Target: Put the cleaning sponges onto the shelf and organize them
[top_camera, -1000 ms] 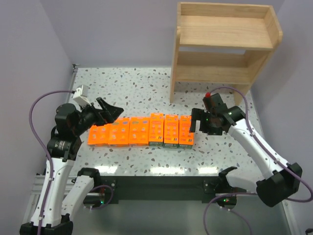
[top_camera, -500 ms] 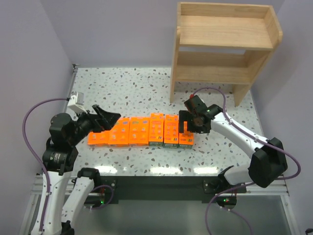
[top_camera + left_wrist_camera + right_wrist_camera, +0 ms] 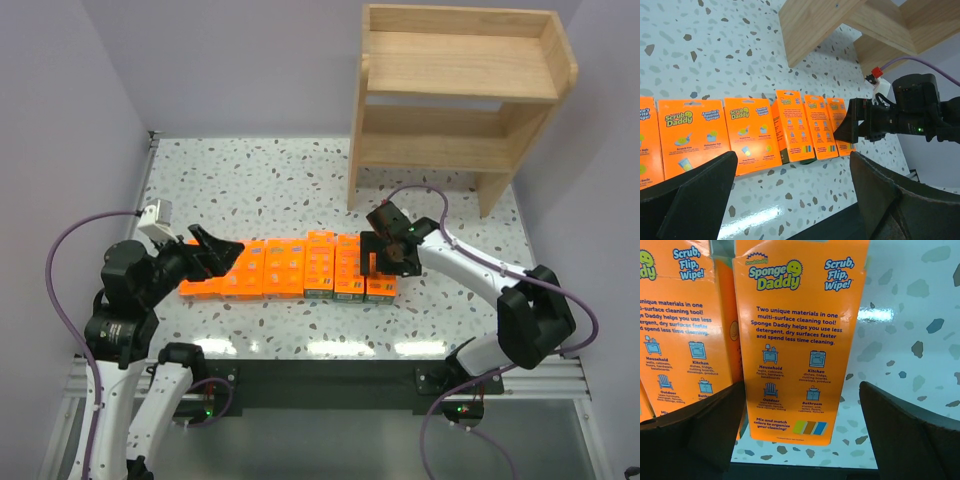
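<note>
Orange cleaning sponges: 6 packs side by side in 1 row on the speckled table, with the right 3 showing a dark green band at the near end. Wooden shelf stands at far right, apart from the row. Left gripper is spread wide above the row's left end, gripping nothing. Right gripper is spread wide, straddling the rightmost pack, not pinching it.

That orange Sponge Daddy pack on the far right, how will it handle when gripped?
The rightmost orange rectangular printed sponge pack is probably light and slightly squashy, being a carded sponge. Its smooth printed face might slip. Flat-sided, it should slide, not roll.
</note>
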Tool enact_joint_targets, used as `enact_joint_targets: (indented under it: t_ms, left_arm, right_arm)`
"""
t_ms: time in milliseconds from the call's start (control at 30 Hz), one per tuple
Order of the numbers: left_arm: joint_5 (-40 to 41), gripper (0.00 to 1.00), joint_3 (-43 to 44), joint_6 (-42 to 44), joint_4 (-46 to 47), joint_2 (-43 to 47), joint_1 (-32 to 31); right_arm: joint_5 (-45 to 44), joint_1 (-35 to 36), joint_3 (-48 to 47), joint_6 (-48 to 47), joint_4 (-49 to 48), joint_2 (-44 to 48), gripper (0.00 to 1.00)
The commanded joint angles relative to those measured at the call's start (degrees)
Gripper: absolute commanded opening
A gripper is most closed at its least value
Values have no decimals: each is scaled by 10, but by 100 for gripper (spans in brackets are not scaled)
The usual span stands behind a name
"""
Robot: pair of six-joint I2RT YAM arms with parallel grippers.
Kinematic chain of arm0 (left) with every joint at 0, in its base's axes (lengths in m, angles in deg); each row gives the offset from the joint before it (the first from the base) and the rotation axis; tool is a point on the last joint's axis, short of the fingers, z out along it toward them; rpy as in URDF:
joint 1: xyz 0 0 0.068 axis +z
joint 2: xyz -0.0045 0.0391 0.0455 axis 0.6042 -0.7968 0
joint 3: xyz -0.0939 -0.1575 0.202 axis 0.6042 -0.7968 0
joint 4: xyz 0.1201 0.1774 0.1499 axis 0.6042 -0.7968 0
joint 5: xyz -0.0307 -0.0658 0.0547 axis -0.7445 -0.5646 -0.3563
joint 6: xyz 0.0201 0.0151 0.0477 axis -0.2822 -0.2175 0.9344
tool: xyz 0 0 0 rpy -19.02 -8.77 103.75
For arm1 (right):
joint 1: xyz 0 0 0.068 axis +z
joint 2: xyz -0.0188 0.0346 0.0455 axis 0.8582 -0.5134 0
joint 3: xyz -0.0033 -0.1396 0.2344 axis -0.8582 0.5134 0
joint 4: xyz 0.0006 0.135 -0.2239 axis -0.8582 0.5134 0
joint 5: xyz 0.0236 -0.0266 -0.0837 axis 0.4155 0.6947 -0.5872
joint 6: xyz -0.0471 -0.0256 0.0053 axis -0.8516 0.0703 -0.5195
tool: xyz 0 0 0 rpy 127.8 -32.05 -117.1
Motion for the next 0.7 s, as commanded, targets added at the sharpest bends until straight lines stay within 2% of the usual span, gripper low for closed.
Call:
enact_joint_targets:
  t_ms: [0, 167, 433, 667]
  left_arm:
    - [4, 100, -2, 21, -7, 4, -3]
    - [1, 100, -7, 27, -9, 7, -3]
    - [-15, 100, -25, 14, -8, 23, -3]
    - [-47, 100, -53, -11, 11, 26, -9]
  right_arm:
    - [4, 5, 15, 9, -17, 5, 99]
    - [-2, 6, 16, 7, -12, -17, 99]
    - [-68, 3, 20, -30, 31, 0, 99]
    - [-16, 2, 57, -80, -4, 51, 99]
